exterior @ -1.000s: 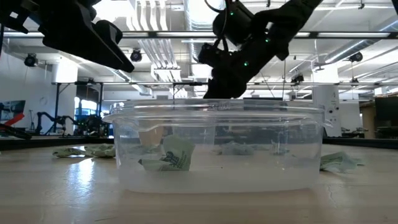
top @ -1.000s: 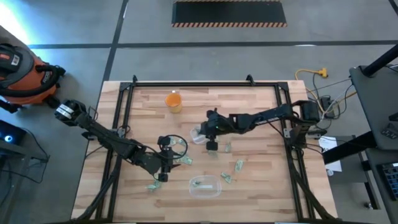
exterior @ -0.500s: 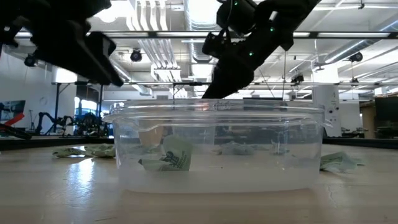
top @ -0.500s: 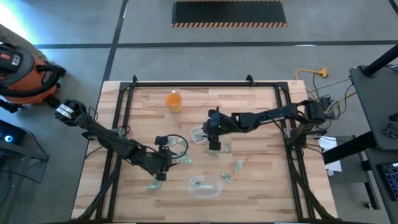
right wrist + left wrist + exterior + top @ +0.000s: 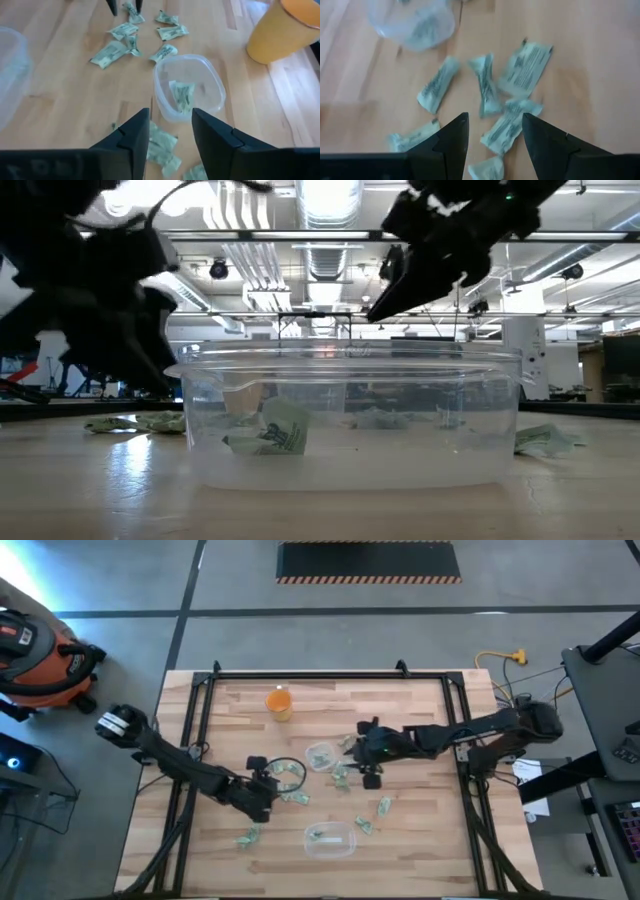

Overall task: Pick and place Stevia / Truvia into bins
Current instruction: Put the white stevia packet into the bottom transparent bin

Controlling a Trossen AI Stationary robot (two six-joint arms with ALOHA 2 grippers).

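Observation:
Pale green-and-white Stevia sachets lie flat on the wooden table in a loose cluster, with more sachets scattered to the right. The small clear bin holds one sachet. The larger clear tub stands near the front edge with a sachet in it. My left gripper is open above the cluster, touching nothing. My right gripper is open and empty. In the high view the right gripper stands to the right of the small bin.
An orange cup stands toward the far edge, left of centre. Black frame rails run along the table's left, right and far sides. Bare wood shows at the near right and far right of the table.
My right gripper has drawn back from over the small bin toward the table's right edge. A sachet now shows inside that bin. My left gripper has stayed above the cluster of sachets and come lower over the table.

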